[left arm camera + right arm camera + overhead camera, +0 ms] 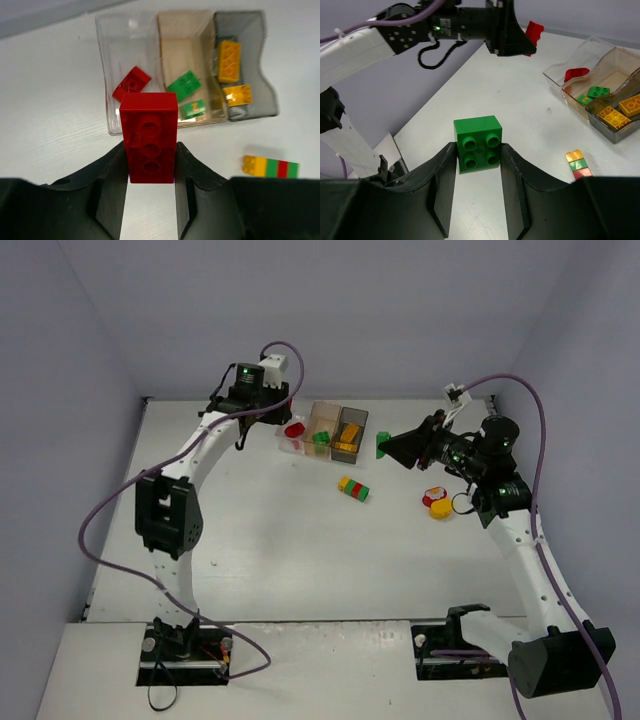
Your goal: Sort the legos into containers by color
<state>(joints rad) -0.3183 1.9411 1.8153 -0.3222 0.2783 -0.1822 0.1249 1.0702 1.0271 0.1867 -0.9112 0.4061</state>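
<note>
My left gripper (150, 150) is shut on a red brick (149, 135) and holds it just short of the near wall of the clear box (120, 50). That box holds one red brick (131, 82). The orange-tinted box (182, 47) holds two green bricks (184, 85). The dark grey box (255, 60) holds two yellow-orange bricks (229, 61). My right gripper (477, 150) is shut on a green two-by-two brick (478, 142), held in the air right of the boxes (383, 445). A yellow-green-red-green stack (352, 488) lies on the table in front of the boxes.
A small red-and-yellow cluster of bricks (437, 502) lies on the table under the right arm. The three boxes stand in a row at the back middle (322, 430). Grey walls close the table on the left, back and right.
</note>
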